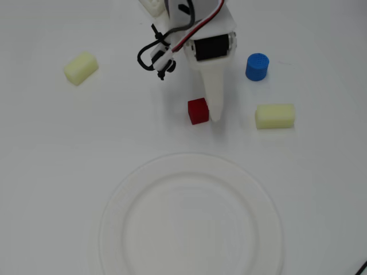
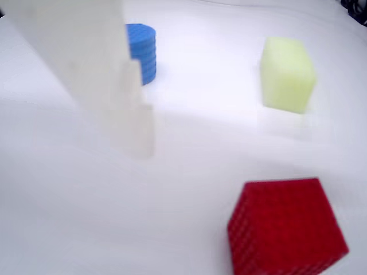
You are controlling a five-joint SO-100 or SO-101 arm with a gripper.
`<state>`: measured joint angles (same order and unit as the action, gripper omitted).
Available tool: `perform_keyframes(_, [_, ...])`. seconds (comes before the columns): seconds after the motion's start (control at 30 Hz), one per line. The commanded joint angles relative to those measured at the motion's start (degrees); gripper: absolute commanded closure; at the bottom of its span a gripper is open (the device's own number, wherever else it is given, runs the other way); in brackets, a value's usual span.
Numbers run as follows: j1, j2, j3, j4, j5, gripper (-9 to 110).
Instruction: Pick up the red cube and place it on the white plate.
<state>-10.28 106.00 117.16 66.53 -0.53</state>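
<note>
- one red cube (image 1: 198, 110) on my table, seen again low and close in my wrist view (image 2: 287, 227)
- two pale yellow blocks in the overhead view: one at far left (image 1: 81, 68), one at right (image 1: 275, 116); only one of them shows in my wrist view (image 2: 287, 73)
- one blue cylinder (image 1: 257, 67), also caught at the top of my wrist view (image 2: 141, 50)
- one white plate (image 1: 114, 197), overhead view only
- one arm, mine, with one gripper (image 1: 214, 112)
</note>
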Motion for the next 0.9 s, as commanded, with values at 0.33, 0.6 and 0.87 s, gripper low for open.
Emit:
perform_keyframes(0.33, [6.24,-7.91,-0.62,-8.17,-3.6,73])
perform_keyframes(0.6, [7.82,-9.58,-1.14,-9.49,-4.75,93])
perform_keyframes(0.87, [7.29,-4.31,-1.58,-8.96,-3.87,102])
